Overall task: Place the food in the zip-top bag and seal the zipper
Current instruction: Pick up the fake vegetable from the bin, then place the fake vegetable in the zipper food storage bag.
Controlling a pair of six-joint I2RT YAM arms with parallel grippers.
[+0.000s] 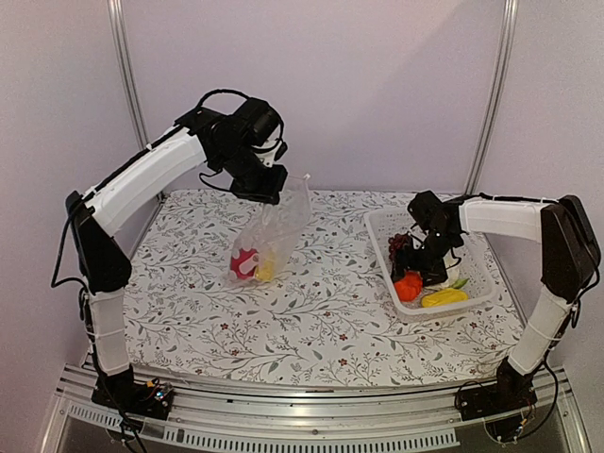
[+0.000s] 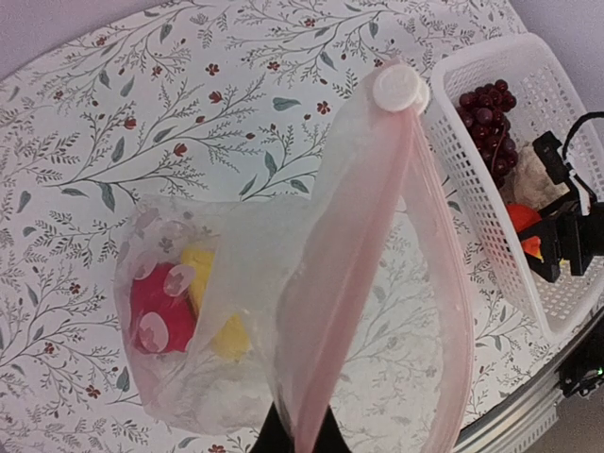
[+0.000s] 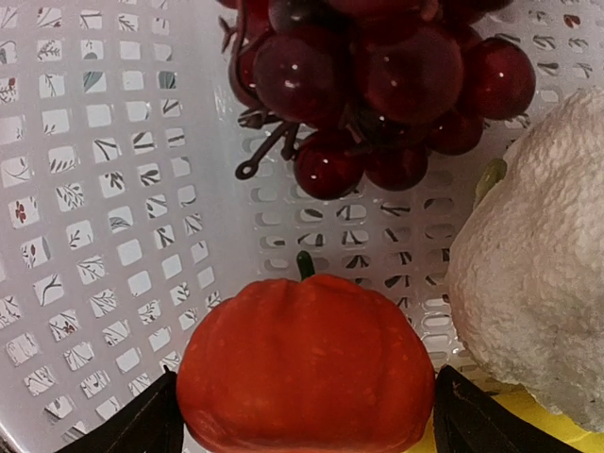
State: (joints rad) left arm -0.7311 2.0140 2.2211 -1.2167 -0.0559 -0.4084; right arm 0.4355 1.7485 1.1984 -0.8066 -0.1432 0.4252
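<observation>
My left gripper (image 1: 269, 189) is shut on the mouth edge of the clear zip-top bag (image 1: 276, 225) and holds it up; the bag's bottom rests on the table. In the left wrist view the gripper (image 2: 302, 436) pinches the pink zipper strip (image 2: 363, 255), and the mouth hangs open. A red spotted food piece (image 2: 160, 316) and a yellow piece (image 2: 206, 278) lie inside. My right gripper (image 1: 425, 272) is down in the white basket (image 1: 377, 226). Its fingers (image 3: 142, 425) are on both sides of the orange round fruit (image 3: 307, 363). Dark grapes (image 3: 377, 85) and white cauliflower (image 3: 538, 274) lie beside it.
A yellow piece (image 1: 444, 298) lies at the basket's near end. The basket (image 2: 453, 151) stands right of the bag, on the floral tablecloth (image 1: 311, 311). A white slider tab (image 2: 398, 87) sits at the far end of the zipper.
</observation>
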